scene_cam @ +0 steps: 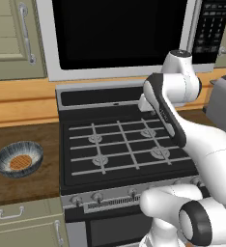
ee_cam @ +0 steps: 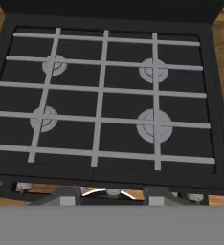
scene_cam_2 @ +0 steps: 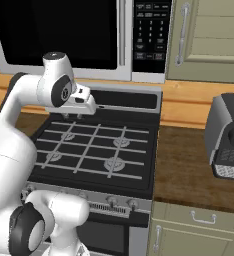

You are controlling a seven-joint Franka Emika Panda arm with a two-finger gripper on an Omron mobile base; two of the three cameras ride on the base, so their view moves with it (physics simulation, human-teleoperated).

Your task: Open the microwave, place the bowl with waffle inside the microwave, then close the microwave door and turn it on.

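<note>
Left base view shows the microwave hanging above the stove with its door flat and closed, so I judge the very first step is not yet done. The bowl with waffle sits on the wooden counter to the left of the stove, upright, the waffle lying inside it, well apart from my arm. Nothing holds it.

My gripper hangs over the front part of the stove, pointing down, below the microwave and off to the side of its keypad. In the hand view I look straight down on the four burners, and the finger tips barely rise into the picture; I see nothing between them, so my tool carries nothing. Whether the jaws stand wide or half closed I cannot tell from these pictures.

Everything is left, as I judge it: reach up to the vertical bar handle beside the keypad, pull the door open, fetch the bowl from the counter, set it inside, swing the door closed, and press a button to start.
</note>
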